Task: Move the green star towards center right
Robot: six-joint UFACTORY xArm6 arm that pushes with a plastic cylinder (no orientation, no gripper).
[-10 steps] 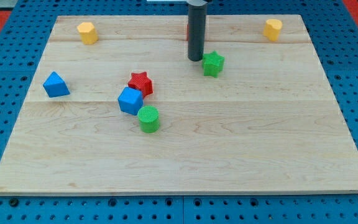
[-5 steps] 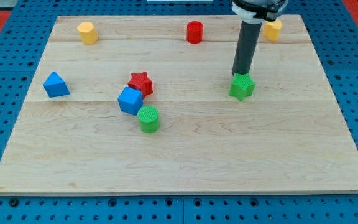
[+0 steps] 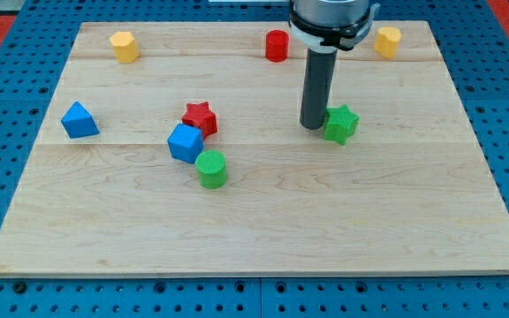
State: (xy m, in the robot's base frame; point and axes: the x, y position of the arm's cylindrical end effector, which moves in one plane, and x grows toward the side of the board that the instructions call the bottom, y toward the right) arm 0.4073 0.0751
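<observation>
The green star [image 3: 342,124] lies on the wooden board [image 3: 254,221], right of the middle and a little above it. My tip [image 3: 314,125] stands just at the star's left side, touching or nearly touching it. The dark rod rises from there to the view's top.
A red star [image 3: 200,117], a blue cube [image 3: 185,143] and a green cylinder [image 3: 211,169] cluster left of centre. A blue triangular block [image 3: 79,120] lies at the left. A yellow block [image 3: 125,46] is top left, a red cylinder [image 3: 277,45] top centre, another yellow block [image 3: 388,41] top right.
The green star was pushed right and down from upper centre, then stopped. My tip has moved from above the star to its left side.
</observation>
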